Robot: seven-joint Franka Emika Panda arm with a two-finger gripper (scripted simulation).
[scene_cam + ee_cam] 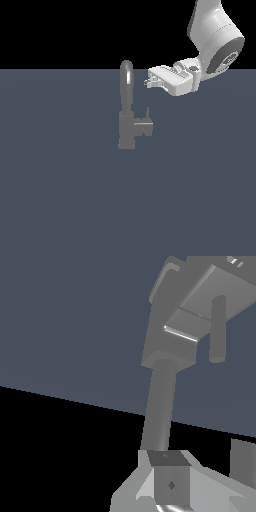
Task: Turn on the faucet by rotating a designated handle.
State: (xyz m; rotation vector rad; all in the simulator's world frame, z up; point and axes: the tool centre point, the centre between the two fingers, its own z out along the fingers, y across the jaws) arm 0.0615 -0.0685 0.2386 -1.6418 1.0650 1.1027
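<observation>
Up beside the arched top of the spout, the gripper (149,82) hovers with nothing in it; how wide its jaws stand I cannot tell. Below it, well apart, the handle (145,125) juts from the faucet (127,112) base, untouched. Approach stage, I'd say: it must descend to the lever pin.

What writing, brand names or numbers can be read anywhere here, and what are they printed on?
None. The faucet, its handle, the white robot arm and the gripper carry no readable words, numbers or logos in either view.
A small diamond-shaped mark shows on a grey part in the wrist view, but it is a shape, not text.
</observation>
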